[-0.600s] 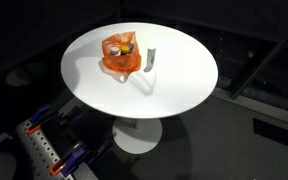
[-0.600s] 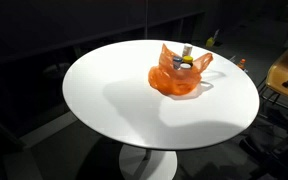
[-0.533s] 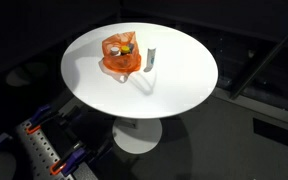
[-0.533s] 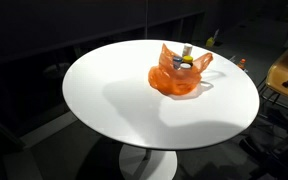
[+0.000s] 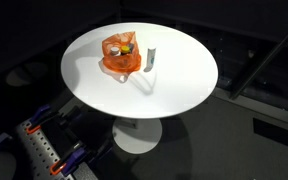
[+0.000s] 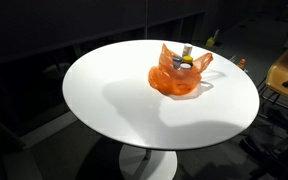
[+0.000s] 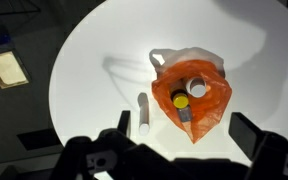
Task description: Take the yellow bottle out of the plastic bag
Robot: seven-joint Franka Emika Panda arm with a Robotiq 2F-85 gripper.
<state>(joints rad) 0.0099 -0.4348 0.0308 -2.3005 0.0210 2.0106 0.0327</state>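
An orange plastic bag (image 7: 206, 108) lies on the round white table (image 7: 89, 70) and shows in both exterior views (image 5: 117, 60) (image 6: 174, 78). Inside the open bag the yellow bottle (image 7: 180, 101) shows its yellow cap, next to a white-rimmed item (image 7: 197, 88) and a grey item (image 7: 185, 116). The yellow also shows faintly in both exterior views (image 5: 127, 45) (image 6: 184, 65). My gripper (image 7: 185, 126) hangs high above the bag, open and empty, with its dark fingers (image 7: 124, 124) spread either side. It is out of both exterior views.
A white cylinder (image 7: 143, 112) stands upright on the table beside the bag and stands out in an exterior view (image 5: 152, 57). A tan box (image 7: 6, 68) sits on the dark floor. A chair (image 6: 286, 72) stands beside the table. The table has wide bare surface (image 6: 104, 100).
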